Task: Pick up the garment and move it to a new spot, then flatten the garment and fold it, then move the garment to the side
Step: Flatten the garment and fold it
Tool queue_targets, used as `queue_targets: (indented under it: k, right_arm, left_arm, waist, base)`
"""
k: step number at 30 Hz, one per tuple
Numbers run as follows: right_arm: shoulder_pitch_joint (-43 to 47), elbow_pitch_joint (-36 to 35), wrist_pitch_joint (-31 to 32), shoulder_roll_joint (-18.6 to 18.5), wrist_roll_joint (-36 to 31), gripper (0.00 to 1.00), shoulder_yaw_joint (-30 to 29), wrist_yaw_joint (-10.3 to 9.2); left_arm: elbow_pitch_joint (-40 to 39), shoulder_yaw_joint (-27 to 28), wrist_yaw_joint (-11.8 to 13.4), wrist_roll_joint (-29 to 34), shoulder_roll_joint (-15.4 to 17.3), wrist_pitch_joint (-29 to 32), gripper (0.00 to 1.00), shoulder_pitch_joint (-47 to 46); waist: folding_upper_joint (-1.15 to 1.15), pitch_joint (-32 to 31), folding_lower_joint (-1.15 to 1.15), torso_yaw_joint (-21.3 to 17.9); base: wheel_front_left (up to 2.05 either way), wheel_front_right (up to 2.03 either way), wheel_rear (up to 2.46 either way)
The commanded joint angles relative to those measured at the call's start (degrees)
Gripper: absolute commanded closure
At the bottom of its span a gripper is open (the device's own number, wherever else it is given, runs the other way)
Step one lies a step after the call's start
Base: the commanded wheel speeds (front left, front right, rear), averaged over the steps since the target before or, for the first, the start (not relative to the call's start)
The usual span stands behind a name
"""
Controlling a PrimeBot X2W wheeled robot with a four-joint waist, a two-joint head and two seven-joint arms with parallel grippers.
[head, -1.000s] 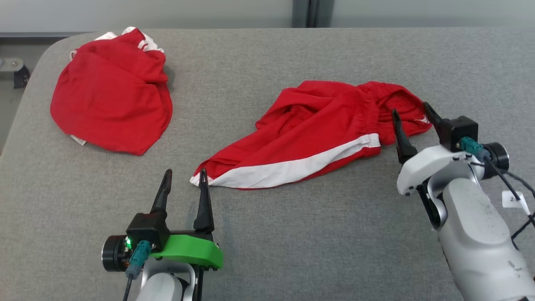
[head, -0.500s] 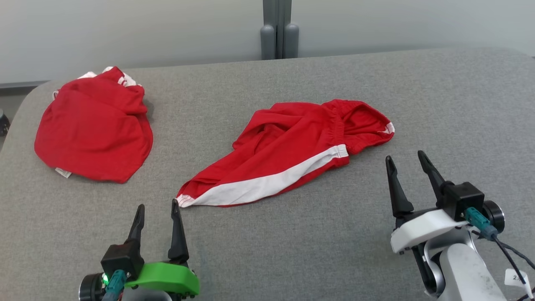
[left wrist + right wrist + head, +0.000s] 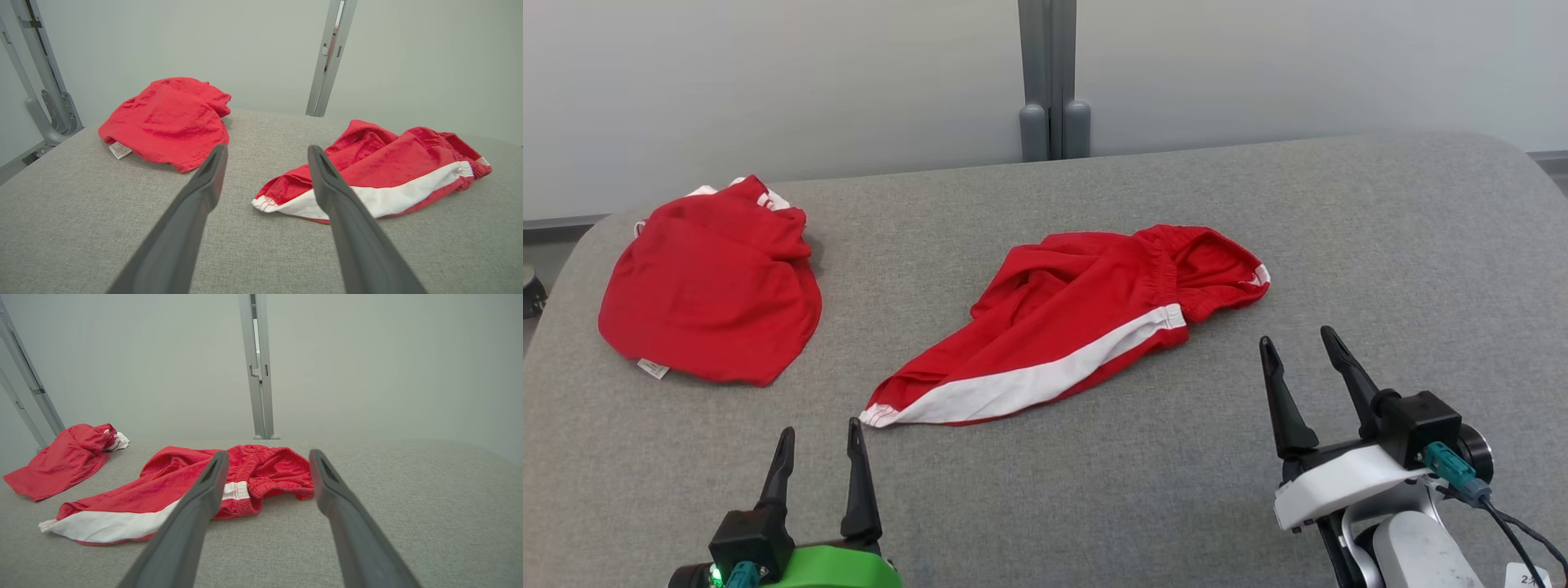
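The garment, red shorts with a white side stripe, lies crumpled across the middle of the grey table, waistband to the right; it also shows as the garment and the garment. My left gripper stands open at the lower left, its right fingertip just short of the hem corner, and appears as the left gripper. At the lower right my right gripper is open, a short way in front of the waistband and apart from it, also the right gripper. Nothing sits between either pair of fingers.
A second red garment with a white label lies bunched at the table's far left corner. The grey table has bare cloth to the right and in front. A grey post stands against the pale wall behind.
The head camera has tilted up, showing more wall. My right gripper has drawn back from the waistband, which it stood over a second ago. The left gripper stays near the hem corner.
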Motion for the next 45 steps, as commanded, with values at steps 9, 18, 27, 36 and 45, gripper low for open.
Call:
queue_targets:
  k: [9,18,27,36,45]
  right_arm:
    - [0.7,0.4,-0.2,0.0,0.7,0.00,-0.3,-0.06]
    - [-5.1,7.2,0.0,-0.1,-4.0,0.00,1.2,-0.07]
    - [-17.1,23.3,2.7,-2.7,-0.6,0.00,6.5,-0.07]
    - [-24.7,35.4,1.9,-4.8,5.2,0.00,10.1,-0.06]
    - [-29.7,41.2,1.0,-6.3,9.8,0.00,15.5,-0.06]
  left_arm:
    - [-0.7,0.2,0.0,0.6,0.2,0.0,0.00,1.0]
    - [-0.9,-0.2,0.3,1.1,0.2,0.0,0.00,-1.0]
    - [-0.5,-0.5,0.4,0.9,0.2,0.0,0.00,-3.1]
    - [-0.6,-0.4,0.5,0.7,0.2,0.0,0.00,-4.5]
    - [-0.6,0.0,0.4,0.9,0.2,0.0,0.00,-5.3]
  waist:
    - [0.00,0.4,0.00,0.6]
    - [0.00,3.0,0.00,2.5]
    - [0.00,6.0,0.00,6.5]
    - [0.00,8.8,0.00,9.8]
    - [0.00,10.4,0.00,10.0]
  base:
    - [0.00,0.00,0.00]
    - [0.00,0.00,0.00]
    - [0.00,0.00,0.00]
    - [0.00,0.00,0.00]
    - [0.00,0.00,0.00]
